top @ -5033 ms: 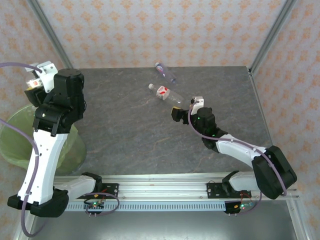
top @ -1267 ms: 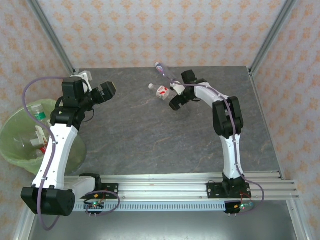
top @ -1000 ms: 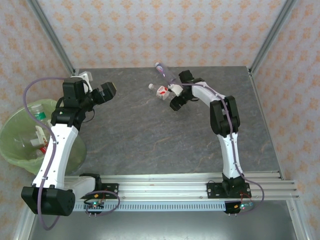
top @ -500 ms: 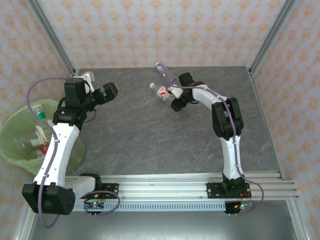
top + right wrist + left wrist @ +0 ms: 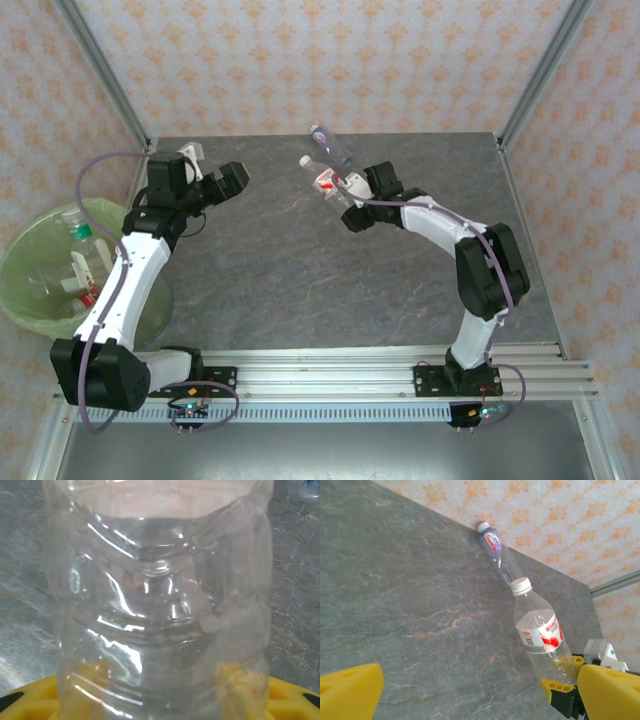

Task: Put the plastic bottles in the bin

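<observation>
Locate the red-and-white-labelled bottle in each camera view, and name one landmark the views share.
Top external: red-and-white-labelled bottle, far centre of the table, tilted.
Left wrist: right of centre, cap uppermost.
Right wrist: centre, very close, its clear body dented.
Shared landmark: grey table.

Grey stone-patterned table point(image 5: 280, 280), wallpapered walls close behind it, a single clear bottle point(image 5: 332, 147) with a pale cap and purple label lay on its side near the far edge, a metal rail point(image 5: 330, 380) ran along the near edge.
</observation>
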Controlling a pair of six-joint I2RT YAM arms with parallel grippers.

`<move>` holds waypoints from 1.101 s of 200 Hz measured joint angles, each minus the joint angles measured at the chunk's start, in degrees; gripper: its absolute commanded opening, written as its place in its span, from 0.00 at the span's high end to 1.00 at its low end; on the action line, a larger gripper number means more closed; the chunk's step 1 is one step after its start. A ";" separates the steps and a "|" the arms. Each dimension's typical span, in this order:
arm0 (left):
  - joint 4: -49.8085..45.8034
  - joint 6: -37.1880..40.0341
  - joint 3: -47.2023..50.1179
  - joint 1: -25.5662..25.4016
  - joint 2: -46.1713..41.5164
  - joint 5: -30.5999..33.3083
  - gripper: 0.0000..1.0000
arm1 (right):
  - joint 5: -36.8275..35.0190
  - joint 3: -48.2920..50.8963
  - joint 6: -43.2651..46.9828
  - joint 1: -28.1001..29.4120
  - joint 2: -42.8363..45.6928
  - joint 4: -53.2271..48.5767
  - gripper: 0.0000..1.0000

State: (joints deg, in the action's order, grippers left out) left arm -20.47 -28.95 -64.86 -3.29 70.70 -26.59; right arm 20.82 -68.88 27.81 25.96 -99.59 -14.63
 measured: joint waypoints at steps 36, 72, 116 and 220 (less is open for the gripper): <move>2.86 -0.70 -0.26 -3.26 1.88 -0.42 0.00 | 0.83 7.43 -5.99 0.55 6.75 6.51 0.47; 6.84 -2.80 -2.43 -5.68 5.64 -2.10 0.00 | 1.27 12.70 -11.10 1.73 12.20 11.32 0.47; 12.22 -5.18 -4.81 -8.90 10.12 -5.29 0.00 | 0.74 16.81 -14.62 4.52 17.86 14.29 0.47; 8.22 -4.02 -18.82 -15.02 18.01 -2.34 0.11 | 1.27 19.96 -15.89 8.52 23.32 15.58 0.47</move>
State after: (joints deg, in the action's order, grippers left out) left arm -12.25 -32.97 -83.68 -18.31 88.71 -28.93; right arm 22.09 -48.93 11.92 34.48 -76.27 0.95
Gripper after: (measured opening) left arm 0.901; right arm 0.536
